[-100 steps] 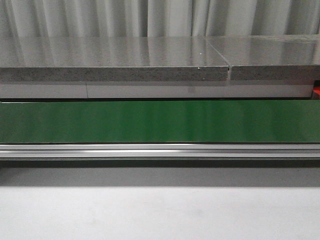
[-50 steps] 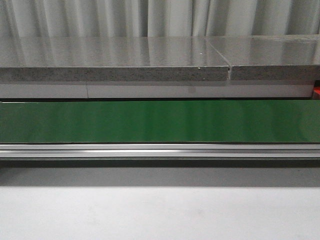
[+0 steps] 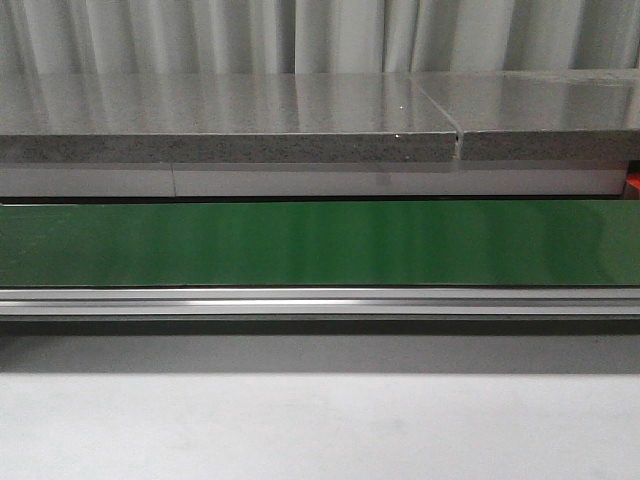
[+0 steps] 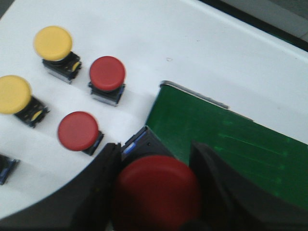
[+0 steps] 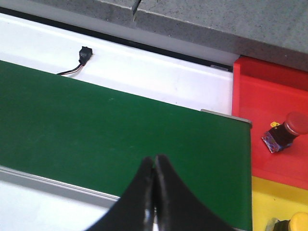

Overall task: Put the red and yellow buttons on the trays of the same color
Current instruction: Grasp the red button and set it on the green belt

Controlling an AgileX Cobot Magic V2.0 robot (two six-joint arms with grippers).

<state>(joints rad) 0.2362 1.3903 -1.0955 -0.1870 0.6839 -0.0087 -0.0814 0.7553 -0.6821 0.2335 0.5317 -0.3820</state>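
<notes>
Buttons (image 4: 107,73) beside green belt (image 4: 231,159).

Green belt (image 3: 320,243): smooth, faint sheen. Rail (image 3: 320,301): brushed metal. Grey slab (image 3: 230,118): speckled, polished. Red button (image 4: 156,192): glossy plastic cap.

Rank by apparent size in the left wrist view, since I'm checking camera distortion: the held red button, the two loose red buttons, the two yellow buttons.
1. Held red button, largest, though nearness to the camera inflates it.
2. Loose red buttons and yellow buttons: all look alike; no ranking.
</notes>
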